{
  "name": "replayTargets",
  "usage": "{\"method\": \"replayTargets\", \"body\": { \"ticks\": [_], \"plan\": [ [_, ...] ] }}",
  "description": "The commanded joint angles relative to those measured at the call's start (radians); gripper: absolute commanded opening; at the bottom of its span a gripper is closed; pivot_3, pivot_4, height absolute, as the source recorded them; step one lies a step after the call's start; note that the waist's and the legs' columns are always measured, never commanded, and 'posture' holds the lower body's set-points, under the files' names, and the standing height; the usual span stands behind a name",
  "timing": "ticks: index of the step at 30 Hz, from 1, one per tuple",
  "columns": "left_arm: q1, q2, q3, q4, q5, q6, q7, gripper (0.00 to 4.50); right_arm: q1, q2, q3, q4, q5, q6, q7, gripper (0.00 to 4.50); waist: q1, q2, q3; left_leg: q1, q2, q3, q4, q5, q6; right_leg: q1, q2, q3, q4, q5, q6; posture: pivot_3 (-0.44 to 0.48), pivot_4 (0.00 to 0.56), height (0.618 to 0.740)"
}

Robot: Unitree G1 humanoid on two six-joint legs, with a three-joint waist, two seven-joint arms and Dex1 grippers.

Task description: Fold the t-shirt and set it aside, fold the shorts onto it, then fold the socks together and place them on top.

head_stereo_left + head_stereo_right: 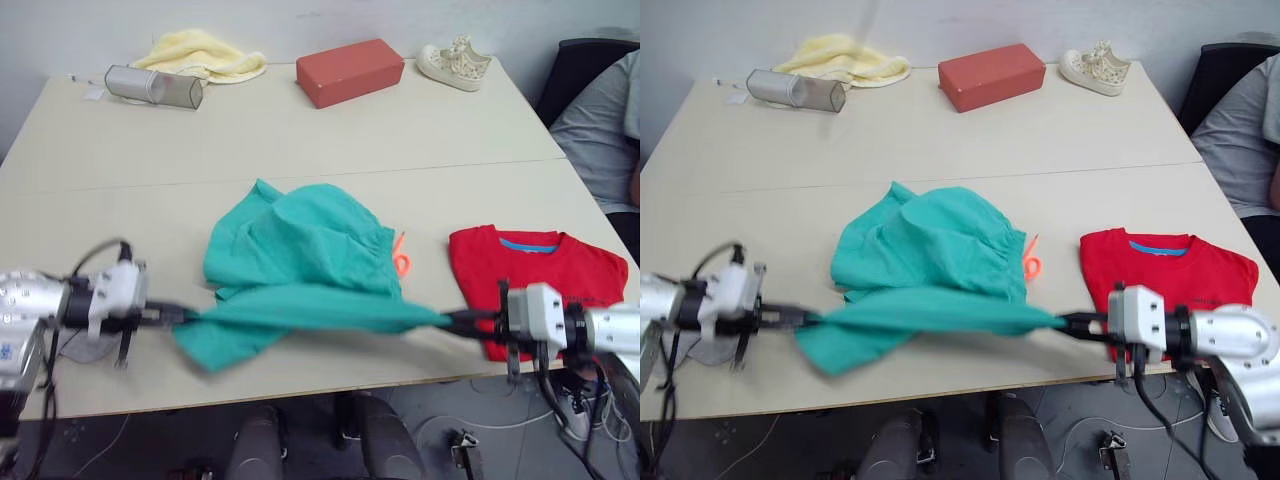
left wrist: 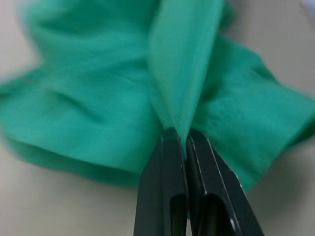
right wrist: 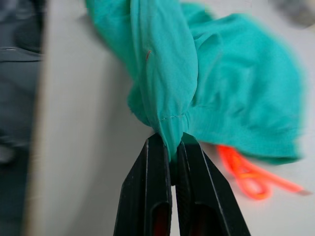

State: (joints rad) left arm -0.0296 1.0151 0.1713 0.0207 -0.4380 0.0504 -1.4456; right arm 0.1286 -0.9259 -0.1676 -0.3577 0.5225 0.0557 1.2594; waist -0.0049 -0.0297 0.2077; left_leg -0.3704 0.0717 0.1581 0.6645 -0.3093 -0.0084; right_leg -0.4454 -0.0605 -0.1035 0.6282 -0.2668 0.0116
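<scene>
The step in hand looks like the second one, folding the shorts (image 1: 300, 265), since the t-shirt (image 1: 540, 275) already lies folded at the right near edge of the surface (image 1: 300, 140).

Starting at the left, the left pincer (image 1: 180, 316) reaches in low from the left edge, its arm roughly level and pointing toward the middle. Its two black fingers are pressed together on a bunched corner of the teal fabric; the left wrist view shows a ridge of cloth rising straight from between the fingertips.

In the middle, the shorts lie crumpled on the near half of the surface. Their near edge is pulled into a taut band spanning the two pincers, while the rest slumps behind it. The neon orange drawstring (image 1: 401, 258) pokes out on the side toward the t-shirt.

To the right, the right pincer (image 1: 452, 320) mirrors the left, arm level and pointing inward, fingers clamped on the opposite end of the band, just in front of the t-shirt's near left corner. The right wrist view shows a hemmed edge gathered between its fingertips.

The next move likely calls for both arms to lift and carry this stretched edge together, keeping tension even so the cloth lays flat over itself, before the bundle goes onto the t-shirt.
</scene>
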Motion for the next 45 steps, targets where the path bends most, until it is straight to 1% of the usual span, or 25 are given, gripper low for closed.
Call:
{"method": "replayTargets", "body": {
  "ticks": [1,5,7,9,11,13,16,18,19,20,21,23,25,29,31,33,34,35,36,37,38,40,42,43,45],
  "plan": [
    [0.086,0.037,0.033,-0.120,-0.048,0.120,0.004,0.02,0.060,-0.084,-0.034,-0.033,0.015,0.090,0.049,0.00,0.006,0.000,0.000,0.000,0.000,0.000,0.001,-0.001,0.004,0.001,-0.001,0.000,-0.001,0.000,0.000,0.000,0.150,0.740],
    [0.017,-0.006,0.023,-0.163,-0.101,0.226,0.077,0.02,0.026,-0.094,-0.017,-0.050,0.027,0.122,0.051,0.00,0.014,0.000,0.000,-0.001,-0.001,-0.002,0.000,0.002,0.001,0.003,0.000,0.001,-0.011,0.005,-0.003,0.000,0.150,0.740],
    [-0.113,-0.045,0.023,-0.122,-0.127,0.293,0.149,0.02,-0.085,-0.074,0.004,-0.039,0.039,0.144,0.023,0.00,0.014,0.003,0.000,-0.003,0.000,-0.005,0.000,0.002,0.001,0.004,0.005,0.001,-0.021,0.009,-0.008,0.000,0.150,0.740],
    [-0.300,-0.088,0.015,-0.018,-0.102,0.321,0.227,0.02,-0.271,-0.041,0.030,0.019,0.026,0.157,-0.018,0.00,0.013,0.004,0.000,-0.005,0.001,-0.011,0.000,0.005,0.002,0.007,0.012,0.002,-0.030,0.014,-0.009,0.000,0.150,0.740],
    [-0.515,-0.132,-0.010,0.146,-0.002,0.254,0.321,0.02,-0.523,0.006,0.061,0.156,-0.052,0.130,-0.087,0.00,0.007,0.002,0.001,-0.004,0.003,-0.012,0.000,0.007,0.002,0.009,0.017,0.003,-0.033,0.025,0.002,0.000,0.150,0.740],
    [-0.745,-0.172,-0.035,0.350,0.099,0.158,0.426,0.02,-0.812,0.069,0.088,0.364,-0.178,0.036,-0.201,0.00,0.002,0.000,0.001,-0.005,0.001,-0.009,-0.001,0.011,0.005,0.005,0.016,0.006,-0.026,0.028,-0.004,0.000,0.150,0.740],
    [-1.119,-0.219,-0.058,0.735,0.277,-0.077,0.727,0.02,-1.232,0.144,0.112,0.743,-0.391,-0.195,-0.449,0.00,-0.001,-0.001,0.001,-0.007,-0.006,0.000,0.000,0.014,-0.003,-0.007,0.015,0.012,-0.008,0.024,-0.005,0.000,0.150,0.740],
    [-1.349,-0.222,-0.044,0.941,0.347,-0.242,0.954,0.02,-1.450,0.160,0.119,0.967,-0.498,-0.360,-0.610,0.00,-0.001,-0.003,0.000,-0.021,-0.006,0.006,0.000,0.017,-0.005,-0.026,0.015,0.015,-0.002,0.024,-0.006,0.000,0.150,0.740],
    [-1.438,-0.215,-0.033,1.006,0.369,-0.335,1.048,0.02,-1.528,0.162,0.124,1.052,-0.528,-0.430,-0.655,0.00,-0.003,-0.004,0.000,-0.029,-0.005,0.010,0.000,0.017,-0.007,-0.037,0.015,0.017,0.002,0.023,-0.006,0.000,0.150,0.740],
    [-1.498,-0.208,-0.031,1.051,0.387,-0.402,1.103,0.02,-1.575,0.161,0.130,1.113,-0.556,-0.499,-0.695,0.00,-0.004,-0.005,-0.001,-0.037,-0.005,0.015,0.001,0.018,-0.007,-0.045,0.015,0.017,0.001,0.023,-0.007,0.000,0.150,0.740],
    [-1.547,-0.197,-0.038,1.083,0.409,-0.463,1.139,0.02,-1.606,0.157,0.140,1.160,-0.577,-0.562,-0.716,0.00,-0.008,-0.005,-0.001,-0.039,-0.005,0.018,-0.002,0.017,-0.008,-0.051,0.014,0.017,0.001,0.023,-0.007,0.000,0.150,0.740],
    [-1.607,-0.179,-0.049,1.124,0.448,-0.567,1.210,0.02,-1.636,0.155,0.155,1.225,-0.593,-0.640,-0.715,0.00,-0.016,-0.005,-0.001,-0.036,-0.005,0.021,-0.005,0.016,-0.007,-0.052,0.014,0.010,0.002,0.022,-0.007,0.000,0.150,0.740],
    [-1.629,-0.165,-0.057,1.140,0.476,-0.645,1.233,0.02,-1.610,0.149,0.160,1.244,-0.601,-0.696,-0.713,0.00,-0.023,-0.005,-0.001,-0.035,-0.005,0.024,-0.006,0.013,-0.005,-0.052,0.014,0.000,0.001,0.019,-0.006,0.000,0.150,0.740],
    [-1.581,-0.141,-0.069,1.121,0.514,-0.769,1.210,0.02,-1.451,0.157,0.138,1.190,-0.540,-0.687,-0.639,0.00,-0.027,-0.005,-0.001,-0.035,-0.006,0.032,-0.001,0.011,-0.004,-0.052,0.014,-0.001,0.004,0.017,-0.007,0.000,0.150,0.740],
    [-1.482,-0.137,-0.083,1.087,0.517,-0.816,1.147,0.02,-1.302,0.172,0.138,1.080,-0.457,-0.627,-0.541,0.00,-0.027,-0.005,0.000,-0.034,-0.006,0.033,0.004,0.010,-0.003,-0.052,0.013,0.000,0.011,0.018,-0.007,0.000,0.150,0.740],
    [-1.266,-0.143,-0.067,0.978,0.472,-0.840,1.079,0.02,-1.036,0.164,0.161,0.856,-0.344,-0.511,-0.413,0.00,-0.027,-0.004,-0.001,-0.027,-0.006,0.036,0.007,0.011,-0.002,-0.048,0.013,0.004,0.017,0.019,-0.008,0.000,0.150,0.740],
    [-1.083,-0.146,-0.078,0.855,0.447,-0.855,1.024,0.02,-0.859,0.144,0.189,0.734,-0.303,-0.469,-0.351,0.00,-0.026,-0.003,-0.002,-0.015,-0.006,0.036,0.005,0.010,-0.002,-0.037,0.013,0.006,0.016,0.019,-0.008,0.000,0.150,0.740],
    [-0.950,-0.146,-0.082,0.754,0.427,-0.856,0.984,0.02,-0.733,0.129,0.202,0.639,-0.276,-0.431,-0.311,0.00,-0.025,0.001,-0.004,-0.002,-0.005,0.037,0.002,0.009,-0.004,-0.026,0.014,0.008,0.010,0.017,-0.008,0.000,0.150,0.740],
    [-0.806,-0.152,-0.075,0.624,0.392,-0.819,0.957,0.02,-0.619,0.108,0.210,0.554,-0.266,-0.393,-0.285,0.00,-0.025,0.002,-0.004,0.007,-0.003,0.036,-0.002,0.009,-0.005,-0.017,0.011,0.012,0.008,0.016,-0.009,0.000,0.150,0.740],
    [-0.687,-0.152,-0.066,0.506,0.360,-0.783,0.933,0.02,-0.534,0.097,0.204,0.492,-0.264,-0.377,-0.280,0.00,-0.025,0.001,-0.004,0.012,0.000,0.035,-0.002,0.008,-0.006,-0.014,0.009,0.017,0.010,0.013,-0.009,0.000,0.150,0.740],
    [-0.589,-0.139,-0.065,0.411,0.340,-0.762,0.902,0.02,-0.469,0.088,0.195,0.443,-0.253,-0.347,-0.276,0.00,-0.029,0.000,-0.002,0.014,0.000,0.033,-0.001,0.008,-0.006,-0.016,0.008,0.022,0.017,0.011,-0.010,0.000,0.150,0.740],
    [-0.395,-0.118,-0.044,0.243,0.306,-0.720,0.852,0.02,-0.354,0.078,0.167,0.387,-0.261,-0.336,-0.277,0.00,-0.034,-0.004,0.001,0.009,0.001,0.036,0.002,0.008,-0.007,-0.025,0.009,0.026,0.024,0.011,-0.010,0.000,0.150,0.740],
    [-0.226,-0.078,-0.037,0.155,0.303,-0.737,0.787,0.02,-0.268,0.064,0.147,0.355,-0.265,-0.335,-0.272,0.00,-0.037,-0.008,-0.001,0.009,0.001,0.039,0.005,0.009,-0.008,-0.028,0.009,0.030,0.027,0.012,-0.011,0.000,0.150,0.740],
    [-0.169,-0.065,-0.033,0.130,0.294,-0.735,0.764,0.02,-0.242,0.058,0.139,0.342,-0.264,-0.331,-0.270,0.00,-0.036,-0.008,-0.001,0.012,0.002,0.041,0.002,0.009,-0.009,-0.027,0.011,0.032,0.026,0.012,-0.012,0.000,0.150,0.740],
    [-0.091,-0.042,-0.028,0.104,0.275,-0.711,0.725,0.02,-0.190,0.049,0.124,0.313,-0.257,-0.337,-0.255,0.00,-0.034,-0.006,-0.004,0.024,0.004,0.040,-0.002,0.003,-0.016,-0.014,0.015,0.032,0.020,0.010,-0.015,0.000,0.150,0.740]
  ]
}}
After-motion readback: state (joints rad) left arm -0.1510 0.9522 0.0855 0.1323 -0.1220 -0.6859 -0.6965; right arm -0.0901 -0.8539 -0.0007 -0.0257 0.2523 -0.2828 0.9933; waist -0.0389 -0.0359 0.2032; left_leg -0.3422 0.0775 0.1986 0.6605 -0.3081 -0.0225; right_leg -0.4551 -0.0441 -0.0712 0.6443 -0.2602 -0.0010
